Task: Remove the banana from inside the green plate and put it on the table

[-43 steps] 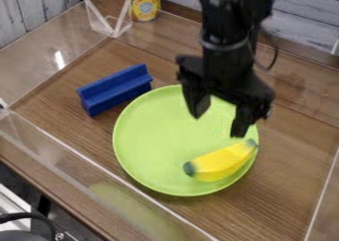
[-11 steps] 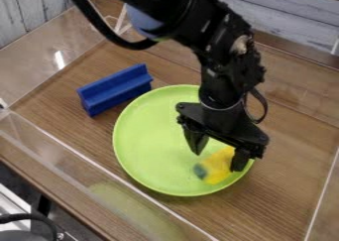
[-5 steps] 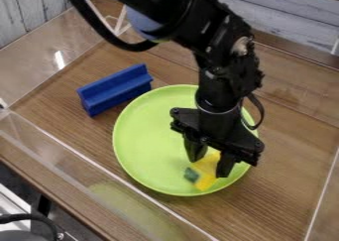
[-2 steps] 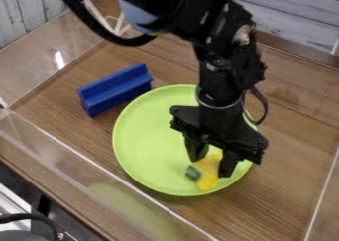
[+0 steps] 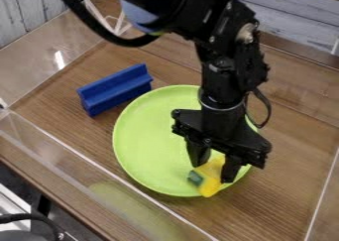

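one banana in jaws, one green plate, one blue block.

The green plate is a plain, unpatterned lime green. The banana is bright yellow with a dark green tip. The gripper and the arm above it are black, with a patch of blue showing on the upper arm. The table is brown wood grain crossed by darker streaks. A block is solid deep blue. The walls are clear and colourless.
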Robot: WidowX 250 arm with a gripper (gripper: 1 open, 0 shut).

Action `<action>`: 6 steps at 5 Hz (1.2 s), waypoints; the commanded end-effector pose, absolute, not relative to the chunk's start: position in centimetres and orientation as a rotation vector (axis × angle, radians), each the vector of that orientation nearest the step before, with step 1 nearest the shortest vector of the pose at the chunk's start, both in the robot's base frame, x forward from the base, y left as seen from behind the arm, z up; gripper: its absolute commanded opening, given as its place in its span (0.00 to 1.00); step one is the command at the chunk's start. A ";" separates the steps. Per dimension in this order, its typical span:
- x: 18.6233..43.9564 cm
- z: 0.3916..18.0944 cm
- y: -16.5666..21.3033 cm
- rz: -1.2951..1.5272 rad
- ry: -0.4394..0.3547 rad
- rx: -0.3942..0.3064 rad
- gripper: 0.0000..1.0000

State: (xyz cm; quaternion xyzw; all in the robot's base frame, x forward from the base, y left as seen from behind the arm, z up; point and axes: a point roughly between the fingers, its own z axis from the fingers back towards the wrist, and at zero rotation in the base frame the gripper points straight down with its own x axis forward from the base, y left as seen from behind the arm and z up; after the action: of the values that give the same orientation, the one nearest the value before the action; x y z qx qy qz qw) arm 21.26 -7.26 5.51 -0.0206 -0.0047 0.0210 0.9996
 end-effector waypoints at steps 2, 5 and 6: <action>21.7 7.3 -8.8 0.029 -0.048 -0.097 0.00; 22.2 8.0 -11.0 -0.004 -0.053 -0.140 1.00; 22.3 8.2 -12.3 -0.017 -0.063 -0.154 1.00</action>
State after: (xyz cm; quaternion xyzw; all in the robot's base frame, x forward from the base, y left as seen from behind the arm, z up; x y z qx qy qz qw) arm 21.60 -11.90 7.32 -0.0692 -0.0134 -0.0064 0.9975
